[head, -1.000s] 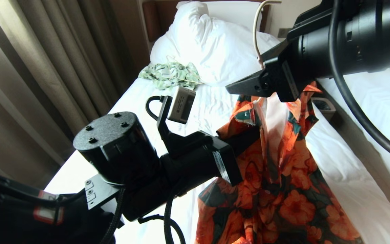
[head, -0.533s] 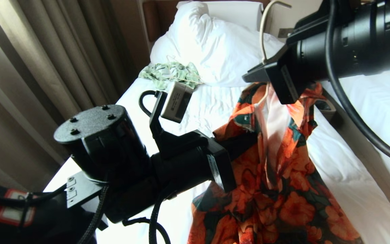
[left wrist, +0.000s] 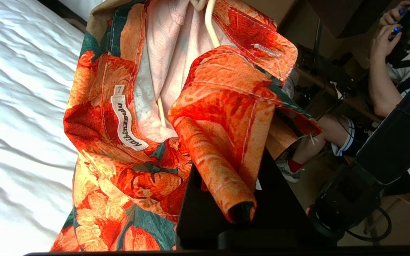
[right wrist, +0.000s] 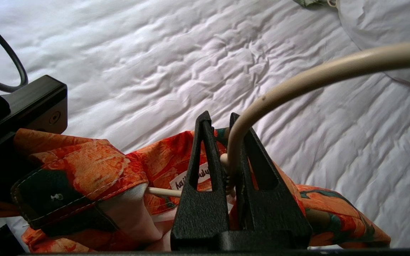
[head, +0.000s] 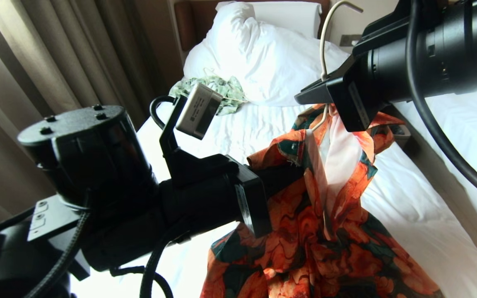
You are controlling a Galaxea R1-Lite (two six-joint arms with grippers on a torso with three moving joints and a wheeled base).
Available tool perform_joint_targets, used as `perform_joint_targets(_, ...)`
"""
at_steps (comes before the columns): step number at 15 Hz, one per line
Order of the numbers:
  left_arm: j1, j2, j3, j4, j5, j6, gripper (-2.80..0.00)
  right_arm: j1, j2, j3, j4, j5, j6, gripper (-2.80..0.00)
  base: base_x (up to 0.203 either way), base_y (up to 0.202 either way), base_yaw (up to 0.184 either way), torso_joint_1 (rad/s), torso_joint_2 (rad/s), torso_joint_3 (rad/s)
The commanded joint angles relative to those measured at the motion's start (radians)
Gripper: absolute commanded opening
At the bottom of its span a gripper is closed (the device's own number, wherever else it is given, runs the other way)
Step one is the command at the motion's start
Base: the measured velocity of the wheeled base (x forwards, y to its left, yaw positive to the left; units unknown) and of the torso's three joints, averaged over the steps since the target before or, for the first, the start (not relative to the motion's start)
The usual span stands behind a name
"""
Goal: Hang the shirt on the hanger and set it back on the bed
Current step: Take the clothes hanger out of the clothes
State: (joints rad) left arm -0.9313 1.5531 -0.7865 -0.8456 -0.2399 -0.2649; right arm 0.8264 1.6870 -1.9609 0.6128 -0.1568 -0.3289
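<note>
The head view takes in the whole scene: the single bed with a smooth white sheet (head: 408,215), a rumpled white duvet (head: 263,62) heaped near the dark headboard, and a small pale green-and-white patterned garment (head: 215,93) lying beside it. Both arms hold the short-sleeved orange-flowered shirt on dark green (head: 325,231) above the sheet, its lower part draped down toward the mattress. The right wrist view shows the grip on the thin cream-white wire hanger (right wrist: 297,81): the right gripper (right wrist: 226,142) has its two black fingers pressed together on the hanger's twisted neck, the long hook curving away above the sheet and one wire shoulder running into the shirt's collar. The left wrist view shows the neck label, the pale lining with the hanger wire inside, and a seated person (left wrist: 386,71) off the far side of the bed holding a controller. There the left gripper (left wrist: 226,199) is closed on a rolled fold of the shirt's collar or front edge, cloth wrapped over its dark fingers and hiding their tips.
</note>
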Motion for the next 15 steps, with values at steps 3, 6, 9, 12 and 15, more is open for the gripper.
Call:
perform_joint_targets(3,0.005,-0.016,-0.007,-0.003,-0.001,0.001,-2.8,0.0,-0.004,-0.001,0.002,-0.003,-0.002,-2.8,0.0,0.0,0.0,0.0,0.0,0.0)
perform_joint_targets(6,0.005,-0.013,-0.001,-0.004,-0.006,0.004,0.0,0.0,-0.006,-0.001,0.005,-0.003,-0.002,-2.8,0.0,0.0,0.0,0.0,0.0,0.0)
perform_joint_targets(9,0.005,-0.013,-0.005,-0.004,-0.03,0.032,0.0,0.004,-0.014,-0.002,0.006,-0.004,-0.004,-2.8,0.0,0.0,0.0,0.0,0.0,0.0)
perform_joint_targets(12,0.019,-0.021,-0.001,-0.003,-0.026,0.032,0.0,-0.001,-0.02,-0.006,0.004,-0.007,-0.002,-2.8,0.0,0.0,0.0,0.0,0.0,0.0)
perform_joint_targets(15,0.03,-0.07,0.046,-0.017,-0.027,0.049,0.0,-0.027,-0.018,-0.006,-0.004,-0.009,0.001,-2.8,0.0,0.0,0.0,0.0,0.0,0.0)
